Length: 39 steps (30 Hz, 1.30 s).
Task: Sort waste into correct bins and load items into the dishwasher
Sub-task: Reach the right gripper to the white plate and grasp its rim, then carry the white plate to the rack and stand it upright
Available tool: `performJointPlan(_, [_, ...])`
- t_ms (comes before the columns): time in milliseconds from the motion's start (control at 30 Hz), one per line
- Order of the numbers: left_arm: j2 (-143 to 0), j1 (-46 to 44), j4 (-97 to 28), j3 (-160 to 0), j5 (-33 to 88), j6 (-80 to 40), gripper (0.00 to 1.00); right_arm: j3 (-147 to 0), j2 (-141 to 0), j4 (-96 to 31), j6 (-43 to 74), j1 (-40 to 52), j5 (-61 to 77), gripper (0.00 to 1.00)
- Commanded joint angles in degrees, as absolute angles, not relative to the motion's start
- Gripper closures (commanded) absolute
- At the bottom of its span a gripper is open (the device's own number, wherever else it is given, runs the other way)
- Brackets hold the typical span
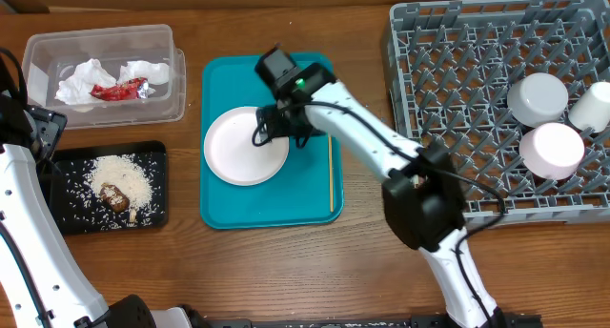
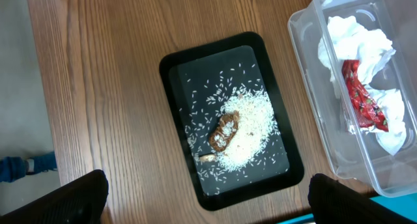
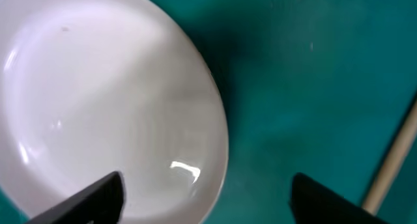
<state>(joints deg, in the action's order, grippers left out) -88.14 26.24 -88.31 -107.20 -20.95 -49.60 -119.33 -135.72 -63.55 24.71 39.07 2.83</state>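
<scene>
White plate (image 1: pixel 238 147): sits flat on teal tray (image 1: pixel 286 206); looks stiff, slippery, breakable, so pinch at rim
Right gripper (image 3: pixel 207 201): gapes wide, empty, straddles plate rim
Left gripper (image 2: pixel 208 201): wide, empty, hovers over black tray (image 2: pixel 171 68)

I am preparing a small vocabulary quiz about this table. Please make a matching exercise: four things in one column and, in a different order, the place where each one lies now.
Things
1. red wrapper
2. brown food lump
3. large white plate
4. pinkish-white dish

Places
A. in the grey dish rack
B. in the clear tub
C. on the teal tray
D. on the black tray

Pairs: 1-B, 2-D, 3-C, 4-A
</scene>
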Motion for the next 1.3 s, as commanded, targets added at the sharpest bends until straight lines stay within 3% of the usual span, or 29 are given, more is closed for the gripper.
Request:
performJointPlan(0, [-87.7, 26.1, -88.4, -107.1, -20.8, -50.8, 0.00, -119.2, -138.0, -63.5, 28.4, 39.4, 2.2, 0.35])
performJointPlan(100, [-87.7, 26.1, -88.4, -107.1, -20.8, -50.8, 0.00, -119.2, -139.0, -63.2, 28.3, 39.4, 2.2, 0.51])
performJointPlan(233, [-87.7, 26.1, -88.4, -107.1, -20.8, -50.8, 0.00, -119.2, -139.5, -62.8, 28.4, 39.4, 2.2, 0.55])
performJointPlan(333, [-87.7, 26.1, -88.4, -107.1, -20.8, -50.8, 0.00, -119.2, -139.7, -62.3, 28.6, 39.4, 2.2, 0.68])
performJointPlan(467, [-87.7, 26.1, -88.4, -107.1, -20.8, -50.8, 0.00, -119.2, -140.2, -60.9, 30.0, 39.4, 2.2, 0.95])
performJointPlan(667, [-87.7, 26.1, -88.4, -107.1, -20.8, -50.8, 0.00, -124.2, -136.7, -65.1, 30.2, 37.0, 0.8, 0.96])
performJointPlan(867, [-87.7, 26.1, -88.4, -107.1, -20.8, -50.8, 0.00, -139.2, -130.1, -74.7, 25.4, 27.8, -1.0, 0.96])
performJointPlan(1067, [-87.7, 26.1, -88.4, -107.1, -20.8, -50.8, 0.00, -151.7, -124.2, -84.5, 23.7, 13.6, -17.5, 0.96])
performJointPlan(1267, [-87.7, 26.1, -88.4, -107.1, -20.8, -50.8, 0.00, -151.1, -123.5, -86.6, 24.7, 0.3, -29.8, 0.96])
